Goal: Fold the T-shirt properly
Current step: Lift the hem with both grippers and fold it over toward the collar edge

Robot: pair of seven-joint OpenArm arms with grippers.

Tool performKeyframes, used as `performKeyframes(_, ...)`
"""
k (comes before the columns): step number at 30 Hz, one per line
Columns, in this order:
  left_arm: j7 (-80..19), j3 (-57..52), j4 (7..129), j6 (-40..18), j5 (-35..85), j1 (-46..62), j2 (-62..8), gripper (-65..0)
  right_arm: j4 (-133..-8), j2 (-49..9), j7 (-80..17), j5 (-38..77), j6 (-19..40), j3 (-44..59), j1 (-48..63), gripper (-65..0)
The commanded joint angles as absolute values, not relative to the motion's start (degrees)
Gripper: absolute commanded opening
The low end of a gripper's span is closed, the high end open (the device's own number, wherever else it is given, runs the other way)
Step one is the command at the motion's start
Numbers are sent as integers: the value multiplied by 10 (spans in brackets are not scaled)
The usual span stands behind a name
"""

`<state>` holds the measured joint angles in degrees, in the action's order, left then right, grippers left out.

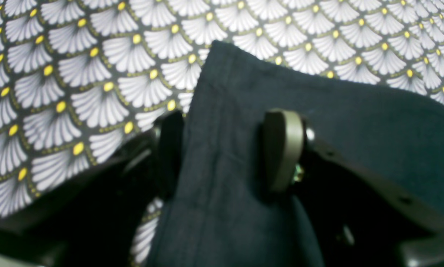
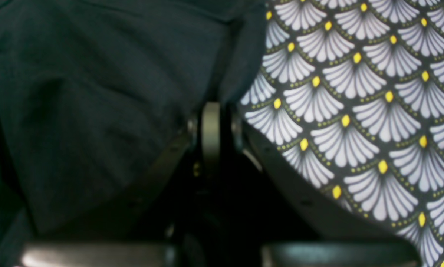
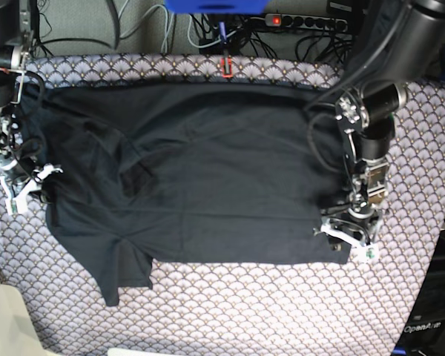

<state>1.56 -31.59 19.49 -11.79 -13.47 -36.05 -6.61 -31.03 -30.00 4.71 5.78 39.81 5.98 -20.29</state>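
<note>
The black T-shirt [image 3: 208, 170] lies spread across the patterned cloth, one sleeve pointing toward the front left. My left gripper [image 3: 348, 228] is at the shirt's right front corner. In the left wrist view that gripper [image 1: 225, 148] is open, and a flat corner of the T-shirt [image 1: 318, 111] runs between its parted fingers [image 1: 284, 152]. My right gripper [image 3: 26, 182] sits at the shirt's left edge. Seen from the right wrist, it [image 2: 222, 126] is shut, pinching the edge of the T-shirt [image 2: 95, 92].
The grey scallop-patterned cloth [image 3: 245, 311] covers the table and shows around the shirt in front and at the right. Cables and a power strip [image 3: 304, 21] run behind the back edge. A small red clip [image 3: 227, 67] sits at the back middle.
</note>
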Motion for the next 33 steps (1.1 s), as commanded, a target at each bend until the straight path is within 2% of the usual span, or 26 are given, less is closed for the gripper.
performKeyframes(1,15,-316,199,-118,-131,-376,-70,-309,-314,-310,35,49,400,60,-212,-633)
performKeyframes(5,14,-316,198,-118,-129,-365,-68,-312,-314,-310,35,49,400,60,-214,-635)
performKeyframes(7,14,-318,198,-118,-127,-356,-67,-349,-314,-310,35,49,400,60,-214,-635)
performKeyframes(11,10,-320,198,-118,-126,-350,-66,-614,-314,-310,36,50,400,60,-215,-635)
performKeyframes(12,-3,-321,198,-118,-126,-350,-66,-650,-315,-310,39,51,400,60,-215,-636)
performKeyframes(21,-110,-321,269,-123,-126,-347,-57,-650,-315,-317,36,52,400,61,-236,-650)
performKeyframes(27,-200,-318,451,-125,-126,-287,-25,-650,-364,-327,36,53,400,66,-215,-650)
performKeyframes(33,-269,-316,621,-126,-126,-219,-2,-650,-497,-330,10,53,400,122,-127,-650)
